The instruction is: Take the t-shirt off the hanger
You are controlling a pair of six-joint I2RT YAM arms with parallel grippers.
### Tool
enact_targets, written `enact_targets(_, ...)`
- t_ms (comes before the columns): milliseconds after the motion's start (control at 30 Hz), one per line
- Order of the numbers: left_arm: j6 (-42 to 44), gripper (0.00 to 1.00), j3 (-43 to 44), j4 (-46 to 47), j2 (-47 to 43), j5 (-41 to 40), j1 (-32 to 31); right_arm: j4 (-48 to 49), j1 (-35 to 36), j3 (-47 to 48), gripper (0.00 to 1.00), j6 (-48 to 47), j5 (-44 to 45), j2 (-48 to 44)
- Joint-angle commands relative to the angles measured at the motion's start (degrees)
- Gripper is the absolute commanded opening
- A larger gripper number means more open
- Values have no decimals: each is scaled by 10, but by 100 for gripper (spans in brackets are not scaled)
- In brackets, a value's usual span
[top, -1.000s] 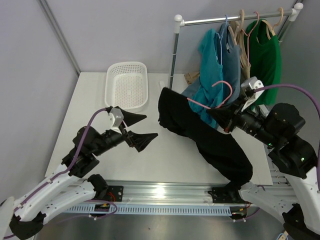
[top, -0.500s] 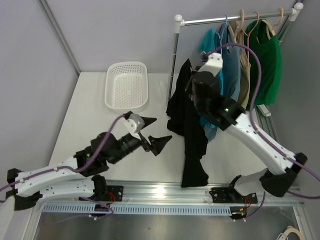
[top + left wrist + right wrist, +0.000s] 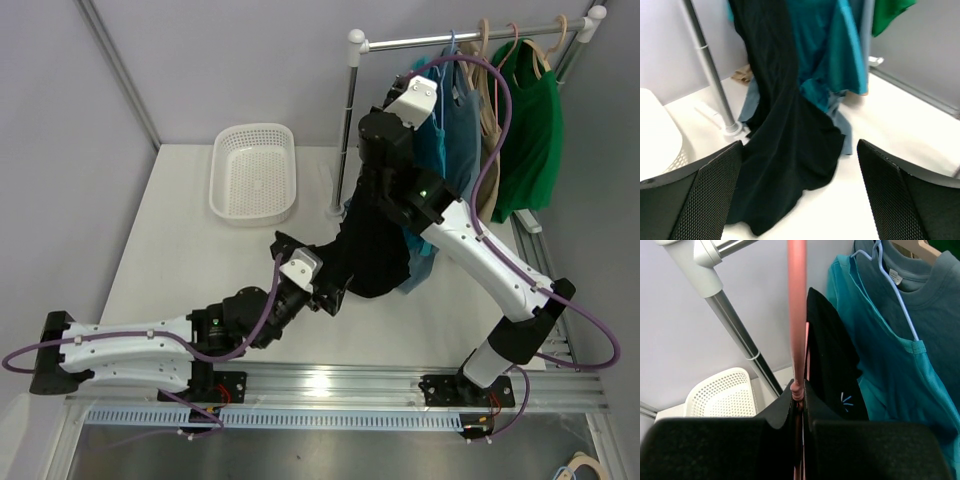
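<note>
Right wrist view: the black t-shirt [image 3: 832, 355] hangs on a pink hanger [image 3: 797, 315] clenched in the right end effector [image 3: 799, 400], beside the pole [image 3: 742, 340]. Its hem rests on the table [image 3: 900, 115]. The left end effector [image 3: 800, 190] is released, near the hem.

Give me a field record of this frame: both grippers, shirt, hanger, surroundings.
left gripper: open, fingers aimed at the shirt's lower part, nothing held
right gripper: shut on pink hanger, raised beside the rack
black t-shirt: on the hanger, hanging down, hem appears to reach the table
also on rack: teal shirt, green shirt
basket: white, far side of table
</note>
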Motion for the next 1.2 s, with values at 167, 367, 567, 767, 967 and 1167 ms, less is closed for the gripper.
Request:
enact_targets(167, 26, 100, -48, 96, 7, -16, 22, 20, 25, 51, 0, 18, -11, -22)
enact_targets(367, 27, 73, -37, 98, 29, 28, 41, 5, 34, 52, 0, 28, -34, -43)
enact_targets(567, 24, 1, 14, 66, 45, 98, 41, 12, 30, 38, 0, 4, -25, -65)
enact_targets(767, -25, 1, -39, 88, -31, 295, 1, -19, -37, 42, 0, 38, -89, -70)
enact_targets(967, -90, 1, -82, 109, -22, 305, -98, -38, -96, 62, 0, 36, -123, -62)
enact_targets(1167, -198, 1, -153, 210, 79, 343, -121, -60, -118, 75, 0, 47, -157, -56)
